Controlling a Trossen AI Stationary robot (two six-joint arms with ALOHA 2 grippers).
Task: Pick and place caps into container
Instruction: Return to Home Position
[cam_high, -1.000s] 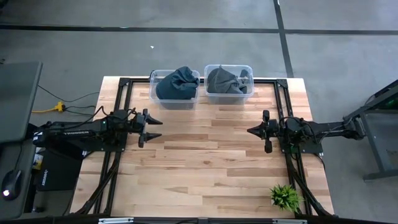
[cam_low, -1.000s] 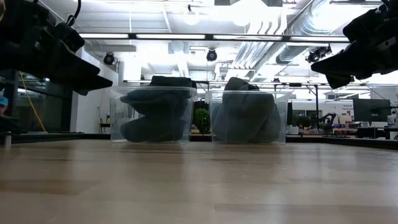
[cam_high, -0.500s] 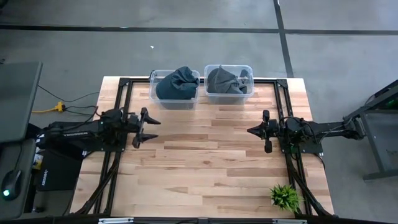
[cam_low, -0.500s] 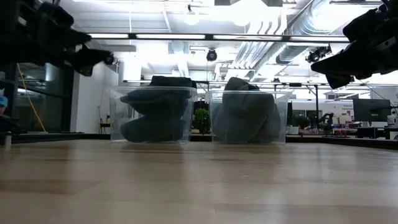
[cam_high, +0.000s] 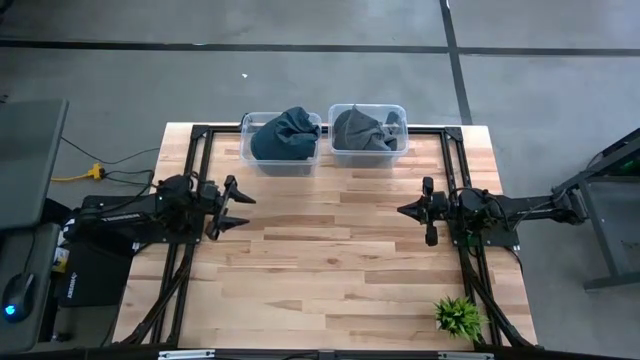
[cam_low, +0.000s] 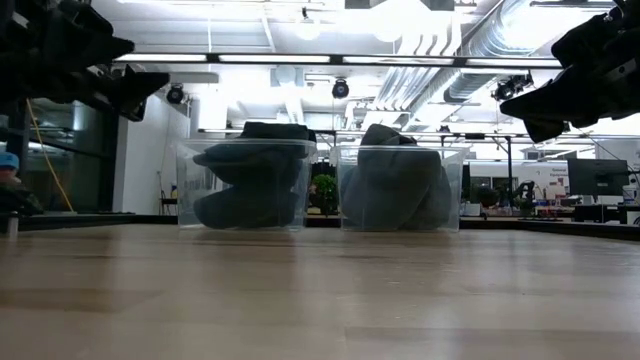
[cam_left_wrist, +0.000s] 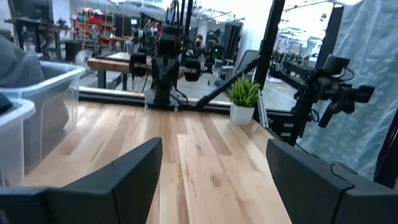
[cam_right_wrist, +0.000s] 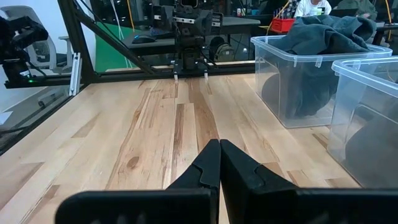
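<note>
The left gripper (cam_high: 245, 208) is held over the left of the table (cam_high: 330, 270), fingers spread wide, and is drawn back slightly leftward since a second ago. At the far edge, well apart from both grippers, the blue caps (cam_high: 285, 137) are heaped in the left container (cam_high: 247, 122) and the grey caps (cam_high: 362, 130) in the right container (cam_high: 401, 110), unmoved. They are bunched, so no brim direction or long axis can be told. The right gripper (cam_high: 403, 210) is held at the right, fingers pressed together, unchanged.
</note>
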